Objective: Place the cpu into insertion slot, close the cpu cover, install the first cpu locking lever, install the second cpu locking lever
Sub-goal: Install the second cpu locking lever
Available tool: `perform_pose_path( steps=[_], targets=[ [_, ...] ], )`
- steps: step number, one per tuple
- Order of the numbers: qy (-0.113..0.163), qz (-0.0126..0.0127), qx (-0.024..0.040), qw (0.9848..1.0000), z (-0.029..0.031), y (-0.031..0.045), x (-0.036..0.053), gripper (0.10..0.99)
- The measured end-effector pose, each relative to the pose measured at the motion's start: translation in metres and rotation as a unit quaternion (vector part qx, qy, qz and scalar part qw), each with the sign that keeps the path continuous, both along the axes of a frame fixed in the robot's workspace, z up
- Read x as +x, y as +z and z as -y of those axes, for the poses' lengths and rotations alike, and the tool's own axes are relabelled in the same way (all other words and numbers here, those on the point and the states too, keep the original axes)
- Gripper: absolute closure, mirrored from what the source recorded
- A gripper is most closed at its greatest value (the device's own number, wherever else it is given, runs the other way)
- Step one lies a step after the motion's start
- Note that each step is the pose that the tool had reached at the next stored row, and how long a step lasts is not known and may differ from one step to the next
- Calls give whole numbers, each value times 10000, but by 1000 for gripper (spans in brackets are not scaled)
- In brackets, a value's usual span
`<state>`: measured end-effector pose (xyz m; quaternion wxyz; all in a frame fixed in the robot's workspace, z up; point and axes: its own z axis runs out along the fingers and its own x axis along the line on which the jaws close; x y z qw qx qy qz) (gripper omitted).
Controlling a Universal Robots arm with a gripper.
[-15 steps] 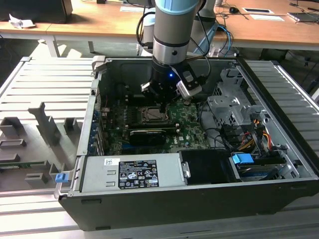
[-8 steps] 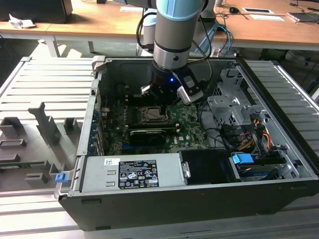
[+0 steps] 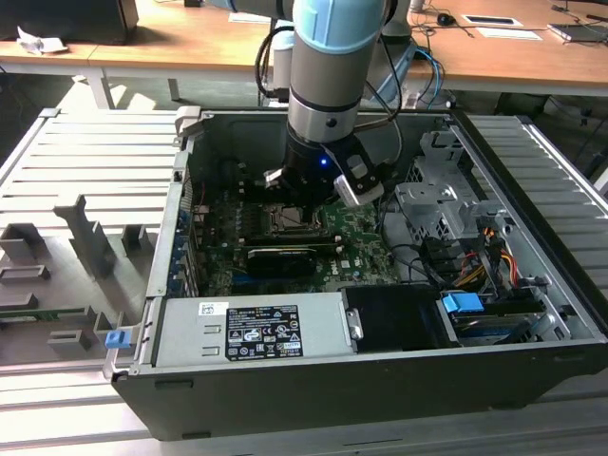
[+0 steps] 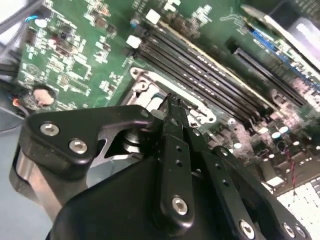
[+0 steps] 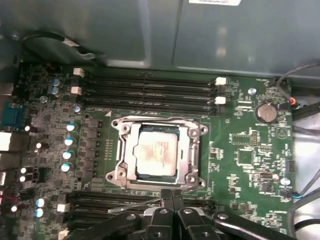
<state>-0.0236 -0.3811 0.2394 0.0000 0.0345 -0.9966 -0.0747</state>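
The cpu (image 5: 157, 155), a pale silvery-tan square, lies in the insertion slot (image 5: 121, 175) on the green board. The cpu cover (image 5: 188, 150), a silvery frame, lies flat around it with the chip's face showing through its opening. My gripper (image 5: 168, 196) is shut, its black fingertips pressed together just off one edge of the socket. A thin metal lever (image 5: 134, 206) runs along the board beside those tips. In the second wrist view the gripper (image 4: 173, 104) points down at the socket's metal rim (image 4: 150, 80). In the exterior view the arm stands over the socket (image 3: 288, 220) inside the open computer case.
Long black memory slots (image 5: 145, 92) run along the socket's far edge, and more card slots (image 5: 90, 200) lie by the fingers. A grey power supply box (image 3: 252, 328), a drive cage (image 3: 446, 204) and loose cables (image 3: 475, 256) crowd the case. Case walls (image 3: 180, 190) enclose the board.
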Motion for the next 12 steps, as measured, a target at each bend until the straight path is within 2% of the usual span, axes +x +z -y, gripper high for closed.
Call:
perform_pose_path(
  steps=[4,5,9,10,11,12],
  targets=[
    [5,0,0,10000,43,-28,-216,980],
    [7,0,-1,10000,44,-66,-283,980],
    [8,0,-1,10000,44,-165,-308,980],
    [8,-1,5,10000,48,-231,-319,980],
    [9,-1,31,10000,63,-244,-340,980],
    [9,-1,95,10000,87,-259,-404,980]
  ],
)
